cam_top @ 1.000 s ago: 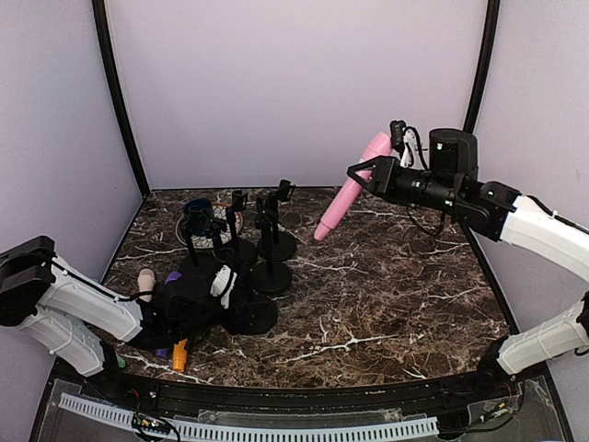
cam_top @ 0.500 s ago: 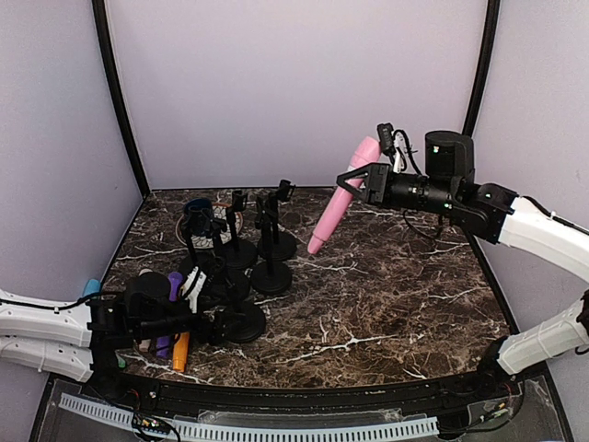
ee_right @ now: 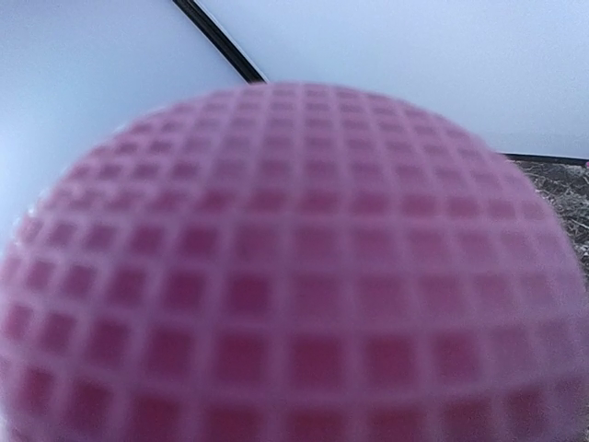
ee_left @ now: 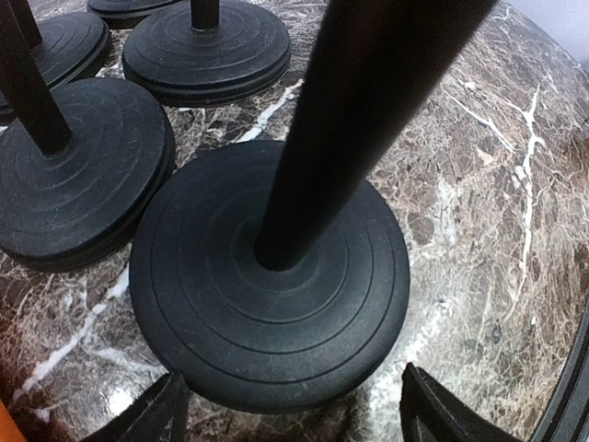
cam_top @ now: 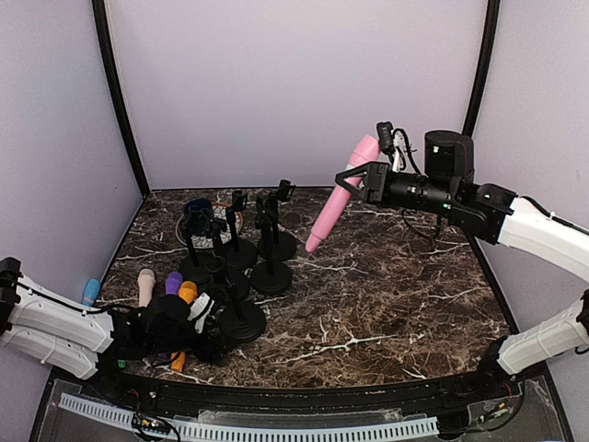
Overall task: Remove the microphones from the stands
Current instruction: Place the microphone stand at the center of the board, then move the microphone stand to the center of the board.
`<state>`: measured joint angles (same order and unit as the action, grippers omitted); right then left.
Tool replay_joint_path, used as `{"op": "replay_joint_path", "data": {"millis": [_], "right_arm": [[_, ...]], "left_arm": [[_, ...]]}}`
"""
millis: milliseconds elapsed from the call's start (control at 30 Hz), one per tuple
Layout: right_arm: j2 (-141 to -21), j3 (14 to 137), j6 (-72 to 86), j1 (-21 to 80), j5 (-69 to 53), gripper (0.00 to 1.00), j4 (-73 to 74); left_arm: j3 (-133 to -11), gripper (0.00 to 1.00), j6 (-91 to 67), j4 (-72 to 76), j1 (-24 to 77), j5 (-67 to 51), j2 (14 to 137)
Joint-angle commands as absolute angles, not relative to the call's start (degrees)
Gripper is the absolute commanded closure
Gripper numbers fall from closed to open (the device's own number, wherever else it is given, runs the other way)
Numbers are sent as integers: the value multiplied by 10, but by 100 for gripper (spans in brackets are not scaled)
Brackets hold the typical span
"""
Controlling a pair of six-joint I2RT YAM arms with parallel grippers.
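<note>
Carrying stage, by my reading: the pink mic (cam_top: 331, 207) is already off any stand and hangs tilted in the air over the far right of the table (cam_top: 396, 295), head up and tail down, well apart from the stands. Right gripper (cam_top: 357, 175): fingers pinched on the mic's upper body just below the head. Left gripper (ee_left: 296, 410): fingers spread wide and low at the table's near left, their tips flanking the near rim of a stand base (ee_left: 267, 276); whether they touch it I cannot tell. Next move, as a judgement: lower the mic to a bare patch of table and let go, keeping the long tail from swinging into the stand cluster; the left arm seems placed to steady or leave the base. Mic: smooth, tapered pink plastic handle; domed head (ee_right: 285, 267) of fine square-grid mesh, filling the right wrist view, blurred. Base: round black disc, matte, with concentric ridges, likely rubbery or cast and heavy. Post (ee_left: 350, 120): plain black rod rising from the disc's centre. Other stands (cam_top: 267, 244): same black discs and posts with clips on top, bases crowded together at left. Loose mics (cam_top: 173, 282): pale pink, purple, orange and blue, lying side by side near the left arm. Table: glossy dark brown marble pattern with white veins.
</note>
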<state>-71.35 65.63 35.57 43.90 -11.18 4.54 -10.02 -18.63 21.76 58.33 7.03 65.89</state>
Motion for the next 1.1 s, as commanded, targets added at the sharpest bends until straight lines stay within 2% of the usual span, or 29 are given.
{"op": "replay_joint_path", "data": {"millis": [0, 300, 533, 667, 867, 1067], "right_arm": [[-691, 650, 350, 444, -96, 77, 3], [-693, 650, 349, 444, -91, 77, 3], [-692, 653, 349, 444, -86, 77, 3], [-692, 657, 346, 444, -84, 77, 9], [-692, 664, 339, 444, -101, 76, 11], [-704, 675, 324, 450, -133, 76, 3]], "left_arm": [[-98, 18, -193, 258, 580, 75, 694], [-113, 17, -189, 314, 582, 81, 770], [-152, 22, -199, 315, 582, 152, 811], [-158, 24, -201, 322, 582, 154, 817], [-155, 20, -198, 249, 582, 133, 706], [-234, 10, -156, 15, 579, 168, 468]]}}
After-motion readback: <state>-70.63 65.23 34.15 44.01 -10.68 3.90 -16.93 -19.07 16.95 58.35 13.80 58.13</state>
